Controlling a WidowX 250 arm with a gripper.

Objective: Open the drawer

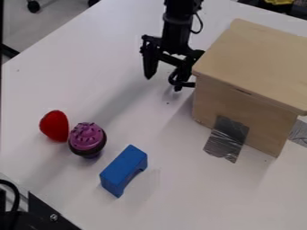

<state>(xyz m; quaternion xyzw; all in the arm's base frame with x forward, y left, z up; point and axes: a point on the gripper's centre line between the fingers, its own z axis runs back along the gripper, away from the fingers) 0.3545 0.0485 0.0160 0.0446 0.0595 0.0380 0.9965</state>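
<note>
Claw [163,83] spread wide beside the wooden drawer box [249,63]; can't tell if they touch. Box sits on counter [186,206], tape [226,137] at its base, blue block [124,170] well apart from it.

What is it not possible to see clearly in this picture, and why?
Camera view:
- Inside and far sides of the wooden box: hidden by its top and near wall.
- Box's right part: cut off by the right edge.
- Upper robot arm: cut off by the top edge.
- Any gap between tool and box: too small to tell.
</note>
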